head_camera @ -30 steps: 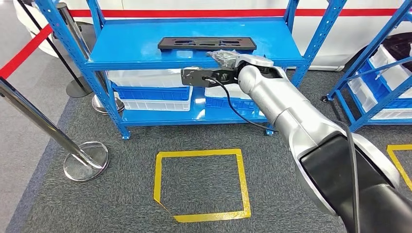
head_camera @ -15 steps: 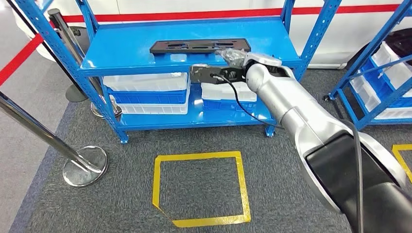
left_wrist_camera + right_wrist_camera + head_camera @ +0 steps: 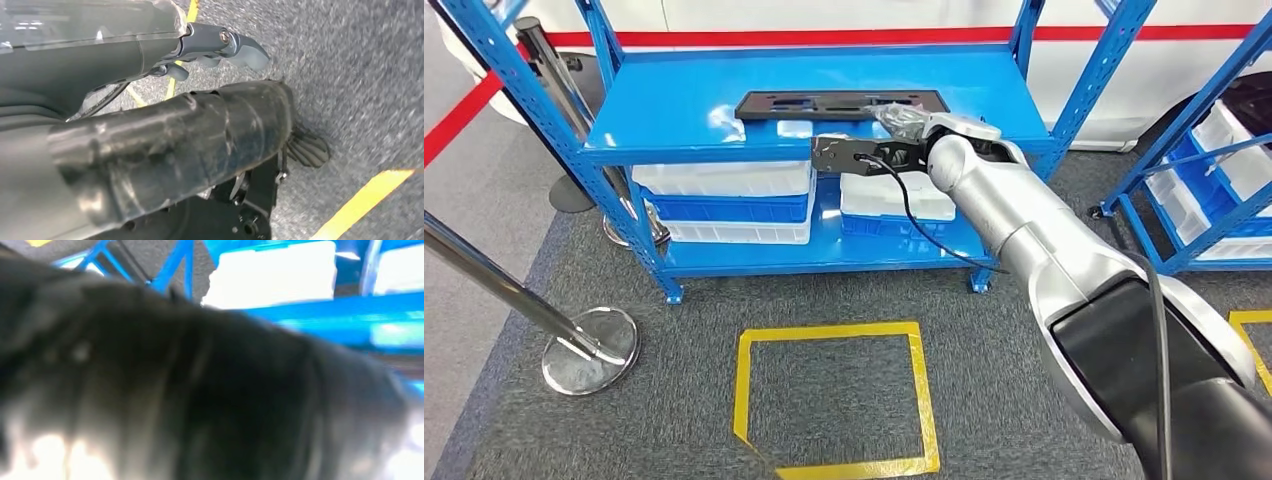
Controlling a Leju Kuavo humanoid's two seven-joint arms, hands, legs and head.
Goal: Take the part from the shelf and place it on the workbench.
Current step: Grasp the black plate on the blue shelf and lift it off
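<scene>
Fingers (image 3: 902,117) of the right hand (image 3: 904,122) are lying at the front edge of the shelf's top deck, touching or just beside the near right end of the black part (image 3: 842,103); whether they are apart or clamped on it I cannot tell, as the wrist is covering them and the right wrist view is blurred. Nearest, a yellow tape square (image 3: 834,400) is marking the grey carpet. Beside it, a chrome stanchion (image 3: 584,340) is standing on its round base. The silver right arm (image 3: 1034,235) is reaching forward over the carpet toward the blue shelf (image 3: 674,110). White and blue bins (image 3: 724,195) are sitting on the lower deck. The long flat part is lying across the top deck. The left hand (image 3: 220,47) is hanging over the carpet, its fingers holding nothing, slightly apart.
</scene>
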